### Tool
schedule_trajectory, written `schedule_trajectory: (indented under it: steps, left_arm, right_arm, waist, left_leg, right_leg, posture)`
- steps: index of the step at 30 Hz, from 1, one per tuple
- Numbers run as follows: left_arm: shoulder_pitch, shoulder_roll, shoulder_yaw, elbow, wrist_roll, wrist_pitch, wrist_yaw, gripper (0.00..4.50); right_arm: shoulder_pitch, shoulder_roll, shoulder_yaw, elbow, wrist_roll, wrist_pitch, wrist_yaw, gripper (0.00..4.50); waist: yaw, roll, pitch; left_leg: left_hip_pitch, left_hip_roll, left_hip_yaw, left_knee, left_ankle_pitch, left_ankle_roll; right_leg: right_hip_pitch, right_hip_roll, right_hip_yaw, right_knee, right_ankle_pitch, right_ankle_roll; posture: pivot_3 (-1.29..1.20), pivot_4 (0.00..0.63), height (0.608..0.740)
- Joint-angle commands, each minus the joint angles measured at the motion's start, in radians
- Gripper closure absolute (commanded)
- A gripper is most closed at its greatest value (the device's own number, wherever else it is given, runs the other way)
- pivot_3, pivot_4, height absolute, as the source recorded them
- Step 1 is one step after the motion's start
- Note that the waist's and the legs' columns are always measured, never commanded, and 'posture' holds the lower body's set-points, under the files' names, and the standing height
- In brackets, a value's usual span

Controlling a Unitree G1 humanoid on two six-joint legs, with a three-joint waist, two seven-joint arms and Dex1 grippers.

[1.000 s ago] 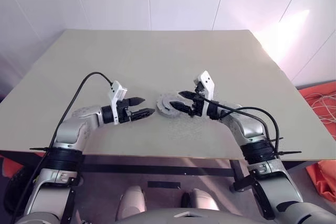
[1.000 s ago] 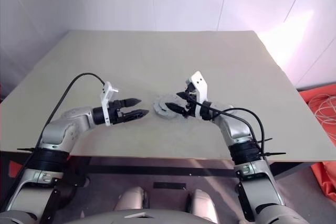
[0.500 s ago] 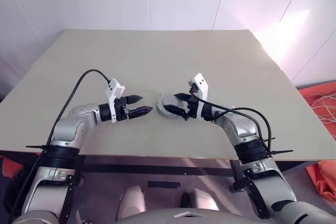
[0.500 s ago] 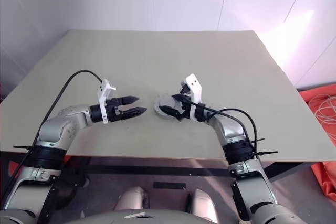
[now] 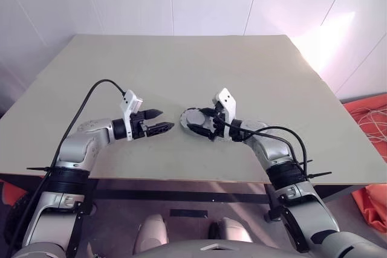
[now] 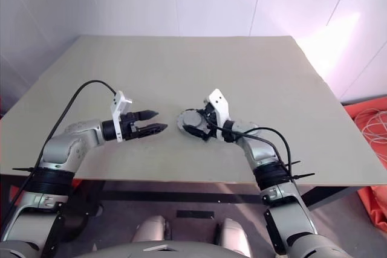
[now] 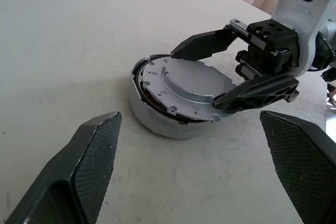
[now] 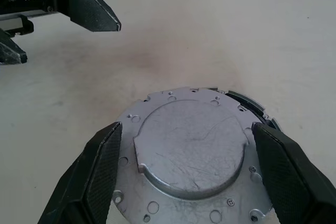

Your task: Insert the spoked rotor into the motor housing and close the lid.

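Observation:
The motor housing (image 7: 157, 124), a shallow round silver-grey cup, stands on the table between my two grippers. The lid (image 7: 189, 80) lies on it plain silver face up and slightly askew, so a dark gap with coppery windings shows at one edge. My right gripper (image 5: 188, 120) is open, with one finger on each side of the lid (image 8: 191, 145), close to its rim. My left gripper (image 5: 166, 119) is open and empty, a short way to the left of the housing and pointing at it. The spoked rotor is hidden.
The beige table (image 5: 181, 64) stretches wide behind and to both sides of the housing. Its front edge runs just below my forearms. An orange heap with white cords (image 5: 369, 119) lies on the floor past the table's right edge.
My right gripper has moved left and down, so its fingers now flank the lid on the housing. The left gripper has stayed in place, open.

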Motion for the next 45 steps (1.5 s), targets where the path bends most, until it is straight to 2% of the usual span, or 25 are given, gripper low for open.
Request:
schedule_trajectory:
  steps: [1,4,5,20,37,45]
  left_arm:
    - [-0.021,0.009,0.026,-0.028,-0.008,-0.011,0.005,0.0]
    - [-0.02,0.006,0.027,-0.023,-0.01,-0.012,0.006,0.0]
    - [-0.018,0.004,0.027,-0.02,-0.01,-0.013,0.005,0.0]
    - [0.035,0.003,0.042,-0.006,-0.014,-0.035,0.0,0.0]
    - [0.04,0.018,0.063,-0.007,-0.008,-0.035,-0.001,0.0]
    - [0.039,0.019,0.065,-0.005,-0.006,-0.038,0.003,0.0]
  right_arm:
    - [-0.019,0.003,0.0,0.031,-0.017,-0.02,-0.01,0.41]
    - [-0.026,0.003,-0.003,0.04,-0.021,-0.029,-0.011,1.25]
    - [-0.028,0.003,-0.004,0.042,-0.023,-0.031,-0.012,1.33]
    - [-0.069,0.014,-0.033,-0.003,0.009,0.024,-0.023,1.33]
    - [-0.063,0.05,-0.004,0.124,-0.068,-0.099,-0.087,1.33]
    - [-0.038,0.034,-0.005,0.101,-0.05,-0.08,-0.03,1.33]
  waist:
    - [0.0,0.0,0.0]
    - [0.0,0.0,0.0]
    - [0.0,0.0,0.0]
    - [-0.001,0.0,0.0]
    - [-0.005,0.0,0.0]
    - [-0.011,0.0,0.0]
  left_leg:
    - [0.0,0.0,0.0,0.0,0.0,0.0]
    - [0.0,0.0,0.0,0.0,0.0,0.0]
    - [0.0,0.0,0.0,0.0,0.0,0.0]
    - [0.0,0.0,0.0,0.0,0.0,0.0]
    - [0.002,0.0,0.0,0.0,0.0,0.0]
    - [0.002,0.0,0.0,0.0,0.0,0.0]
  right_leg:
    - [0.0,0.0,0.0,0.0,0.0,0.0]
    - [0.0,0.0,0.0,0.0,0.0,0.0]
    - [0.0,0.0,0.0,0.0,0.0,0.0]
    - [0.0,0.0,0.0,0.0,0.0,0.0]
    - [0.0,0.0,0.0,0.0,0.0,0.001]
    - [0.001,0.0,0.0,0.0,0.0,0.0]
  posture:
    - [0.0,0.0,0.74]
    - [0.0,0.0,0.74]
    - [0.0,0.0,0.74]
    - [0.0,0.0,0.74]
    - [0.0,0.0,0.74]
    - [0.0,0.0,0.74]
